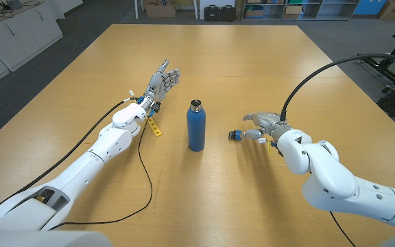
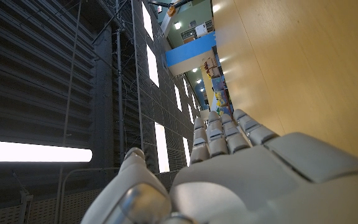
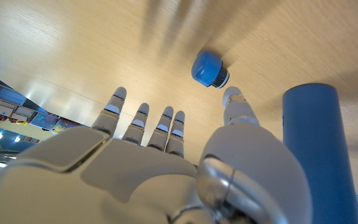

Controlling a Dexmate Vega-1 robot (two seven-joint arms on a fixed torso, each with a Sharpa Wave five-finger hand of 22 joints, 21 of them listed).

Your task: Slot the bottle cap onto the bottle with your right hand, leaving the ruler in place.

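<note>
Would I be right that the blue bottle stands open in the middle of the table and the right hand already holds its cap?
Not quite: in the right wrist view the cap lies on the table, just beyond the open right hand. The bottle does stand open mid-table.

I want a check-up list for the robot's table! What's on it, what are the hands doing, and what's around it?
Surface: wooden table, bare wood over most of it.
Job's things: blue bottle stands upright in the middle, mouth open, no cap on. Blue bottle cap lies on its side on the table between the bottle and the right hand. Yellow ruler lies by the left wrist.
Clutter: nothing seen.
Hands: right hand is open beside the cap, holding nothing. Left hand is open, fingers stretched out, holding nothing.
Cables: black cable runs along the left arm; another arcs up from the right wrist.
Surroundings: shelves and boxes behind the table.
</note>
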